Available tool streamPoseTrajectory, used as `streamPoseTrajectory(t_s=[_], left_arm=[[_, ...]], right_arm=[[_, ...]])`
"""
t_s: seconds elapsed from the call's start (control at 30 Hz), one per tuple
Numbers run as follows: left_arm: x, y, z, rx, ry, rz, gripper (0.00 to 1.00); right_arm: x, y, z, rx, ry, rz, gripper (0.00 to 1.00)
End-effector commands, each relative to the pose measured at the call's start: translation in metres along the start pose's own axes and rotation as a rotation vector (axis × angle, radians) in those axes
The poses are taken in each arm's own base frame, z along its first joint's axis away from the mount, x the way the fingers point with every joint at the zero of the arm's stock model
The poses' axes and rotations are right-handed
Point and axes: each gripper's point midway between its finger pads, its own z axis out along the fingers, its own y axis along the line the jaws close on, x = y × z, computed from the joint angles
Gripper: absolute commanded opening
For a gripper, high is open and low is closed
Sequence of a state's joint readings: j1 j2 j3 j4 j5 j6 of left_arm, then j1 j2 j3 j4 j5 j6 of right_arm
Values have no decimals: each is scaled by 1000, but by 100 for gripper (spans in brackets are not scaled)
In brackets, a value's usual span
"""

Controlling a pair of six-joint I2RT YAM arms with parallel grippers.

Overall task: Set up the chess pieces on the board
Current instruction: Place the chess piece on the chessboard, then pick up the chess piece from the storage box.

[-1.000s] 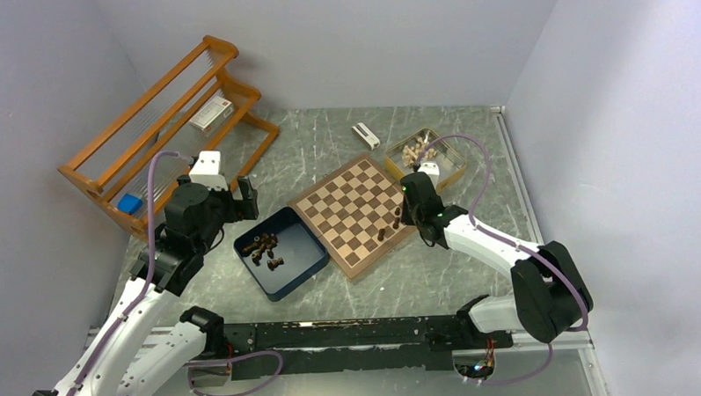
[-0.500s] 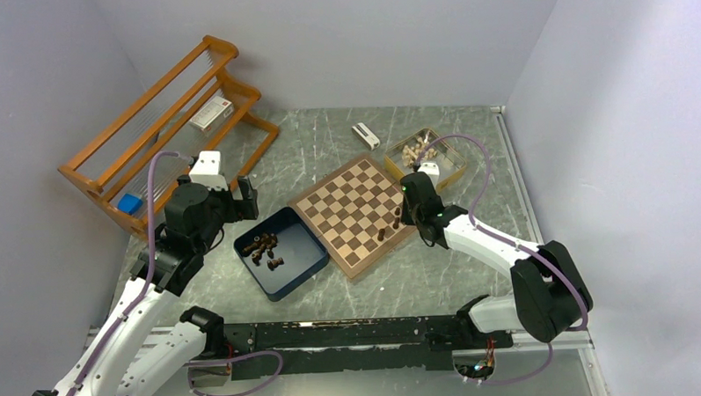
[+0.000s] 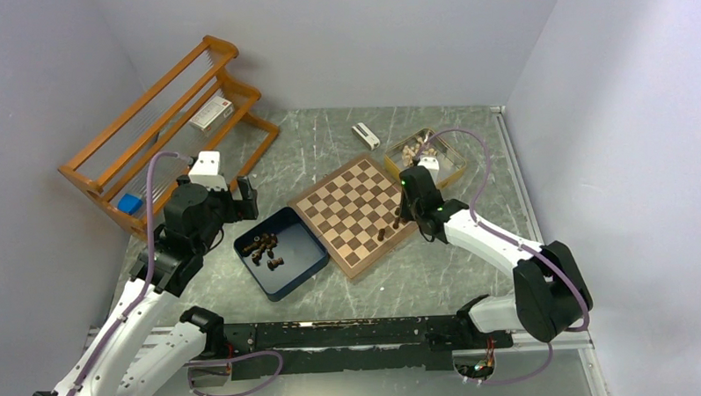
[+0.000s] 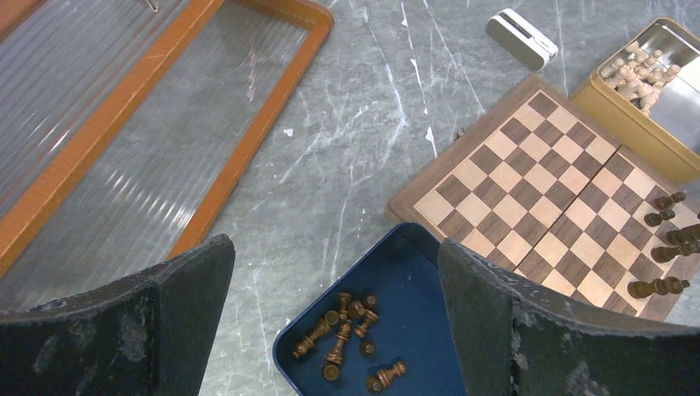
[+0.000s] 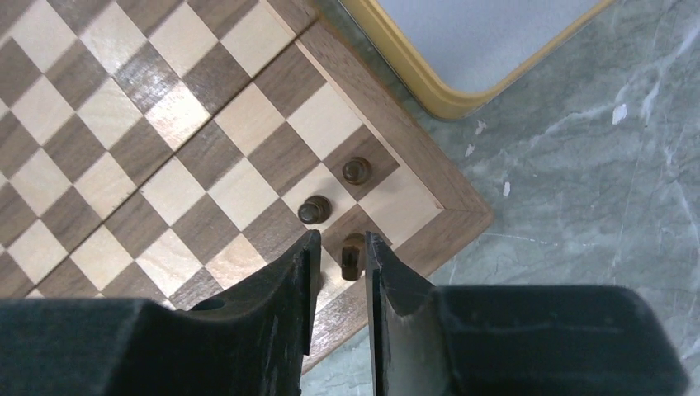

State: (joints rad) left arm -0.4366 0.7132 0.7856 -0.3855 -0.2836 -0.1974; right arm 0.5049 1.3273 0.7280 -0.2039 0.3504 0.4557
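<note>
While the right gripper (image 5: 340,243), jaws slightly spread, releases a dark brown wooden chess piece (image 5: 352,256) at three o'clock on the checked wooden board (image 5: 376,107), lifting clear looks next.

I count one board (image 3: 347,211) on the table (image 3: 327,137). Five dark chess pieces (image 4: 658,287) stand along its 4 o'clock edge, as my left wrist view shows them; my right wrist view takes in only three of them clearly. One blue box (image 3: 300,239) at the board's 8 o'clock holds more dark pieces, a loose heap I cannot count surely. One gold tin (image 4: 636,132) at 2 o'clock holds pale pieces (image 4: 636,74), too heaped to count. One small white case (image 4: 518,37) lies at 12 o'clock. One wooden rack (image 3: 219,49) at 10 o'clock carries one white carton (image 3: 210,113) and one blue block (image 3: 130,203).
</note>
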Motion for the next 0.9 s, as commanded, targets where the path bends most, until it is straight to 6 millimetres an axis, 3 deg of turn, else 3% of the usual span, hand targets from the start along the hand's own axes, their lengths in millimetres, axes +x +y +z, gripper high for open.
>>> streamPoseTrajectory(t_s=[0.0, 0.17, 0.5, 0.67, 0.73, 0.87], left_arm=[[-9, -4, -2, 26, -41, -3, 98], [-10, -5, -3, 29, -47, -4, 98], [-13, 0, -7, 10, -63, -7, 98], [-19, 11, -12, -48, -82, -16, 98], [-23, 19, -16, -89, -100, -29, 98], [-33, 39, -30, -185, -153, -65, 98]], right_arm=[[-23, 4, -9, -3, -33, 22, 31], [-46, 19, -24, -80, -66, 30, 34], [-63, 111, -57, -436, -48, -38, 34], [-51, 177, -77, -590, -59, -113, 34], [-40, 205, -84, -645, -47, -143, 34], [-4, 250, -78, -670, 28, -216, 34]])
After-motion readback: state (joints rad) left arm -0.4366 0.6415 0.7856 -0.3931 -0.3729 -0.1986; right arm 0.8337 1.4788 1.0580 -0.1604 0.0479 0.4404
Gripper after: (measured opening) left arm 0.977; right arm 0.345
